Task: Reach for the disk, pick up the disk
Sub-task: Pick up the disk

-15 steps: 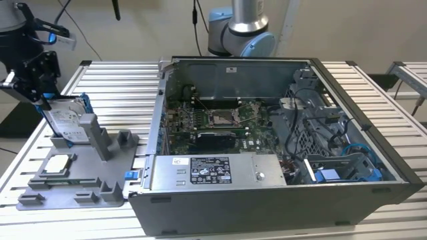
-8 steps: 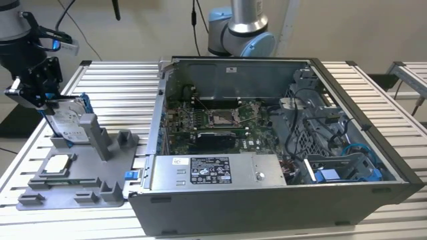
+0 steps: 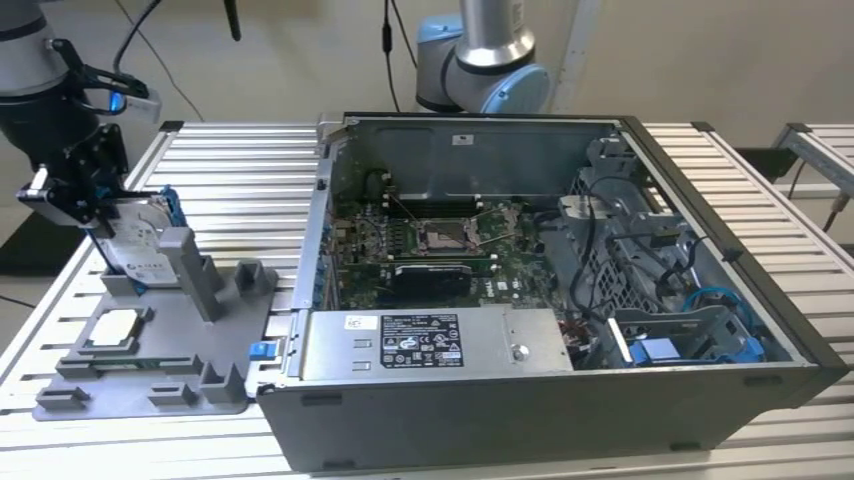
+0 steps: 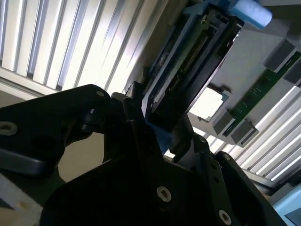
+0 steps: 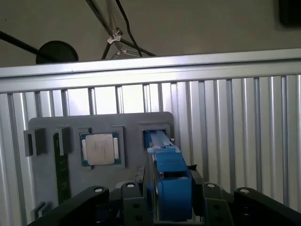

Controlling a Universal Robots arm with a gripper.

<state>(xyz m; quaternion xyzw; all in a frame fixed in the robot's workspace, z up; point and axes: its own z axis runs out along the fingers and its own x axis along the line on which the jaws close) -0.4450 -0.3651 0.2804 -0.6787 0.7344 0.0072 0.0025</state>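
Your gripper (image 5: 171,200) had the blue-framed disk (image 5: 165,165) between its open fingers as the disk stood on edge in the grey fixture (image 5: 70,121) just ahead of the tool; pick-up seemed near, calling for the fingers to close, then a straight lift clear of the slot.

The black two-fingered gripper (image 3: 91,205) hangs below the arm's silver-grey and black wrist (image 3: 40,70), pointing straight down with its fingertips lowest. In both wrist views its black metal fingers (image 4: 136,110) stand one on each side of the flat silver-grey disk (image 5: 171,183) in its blue plastic frame. They are open around it, with the black linkage bars splayed outward behind them. Well apart from the gripper, the arm's upright silver tube with light-blue joint caps (image 3: 481,60) rises out of view.
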